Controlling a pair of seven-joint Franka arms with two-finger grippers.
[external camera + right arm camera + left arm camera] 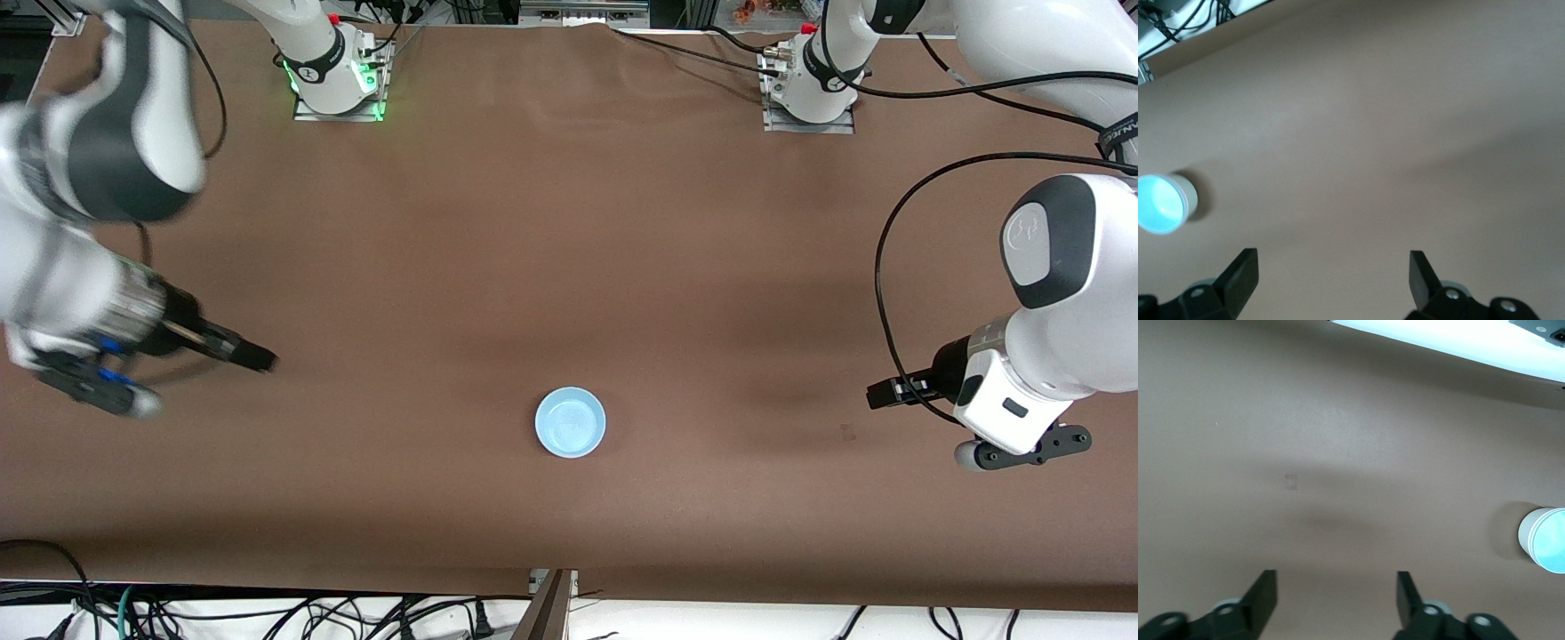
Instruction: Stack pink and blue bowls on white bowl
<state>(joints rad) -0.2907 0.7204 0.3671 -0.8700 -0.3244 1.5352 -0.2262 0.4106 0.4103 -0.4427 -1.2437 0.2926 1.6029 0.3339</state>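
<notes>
Brown desk (569, 222): the blue bowl (570, 421) tops a stack near its front edge; only my wrist views show white beneath. My left gripper (1336, 597) and right gripper (1333, 277) hover spread, empty, over opposite ends.

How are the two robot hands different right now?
The left gripper hangs over the table toward the left arm's end; the right gripper hangs toward the right arm's end. The right gripper looks blurred in the front view; the left looks sharp. Both are open, hold nothing, and point down at the table.
</notes>
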